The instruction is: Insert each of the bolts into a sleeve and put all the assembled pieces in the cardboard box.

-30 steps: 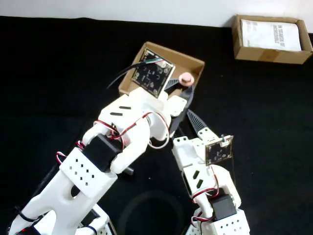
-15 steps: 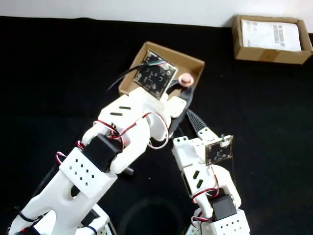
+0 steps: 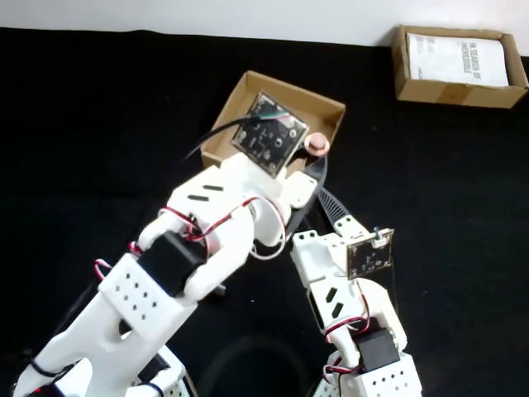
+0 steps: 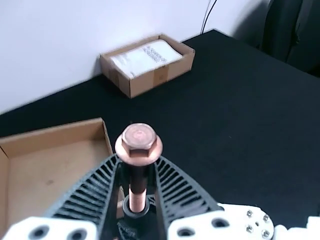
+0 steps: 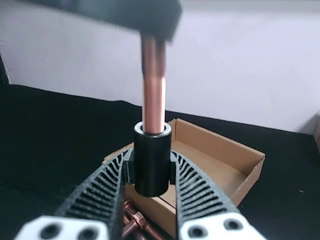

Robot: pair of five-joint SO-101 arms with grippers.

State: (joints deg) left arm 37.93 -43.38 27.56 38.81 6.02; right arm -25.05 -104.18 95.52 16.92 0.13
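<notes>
My left gripper [image 4: 137,164] is shut on a copper bolt [image 4: 138,145], gripping the shaft just under the hex head. The shaft runs down into a black sleeve [image 5: 151,159], which my right gripper [image 5: 151,156] holds shut and upright. Seen from the right wrist, the bolt [image 5: 153,85] enters the sleeve's top opening. From above, the bolt head [image 3: 316,145] is beside the near right corner of the open cardboard box [image 3: 248,93], with the left gripper [image 3: 315,164] under it and the right gripper [image 3: 325,198] just below.
A second cardboard box [image 3: 413,87] with a printed sheet in it stands at the back right. Loose copper bolts [image 5: 133,220] lie on the black table under the right gripper. The left arm's body crosses the table's middle.
The left arm has shifted a little toward the right gripper, with the bolt head still at the box corner, above the sleeve. The right arm has kept still.
</notes>
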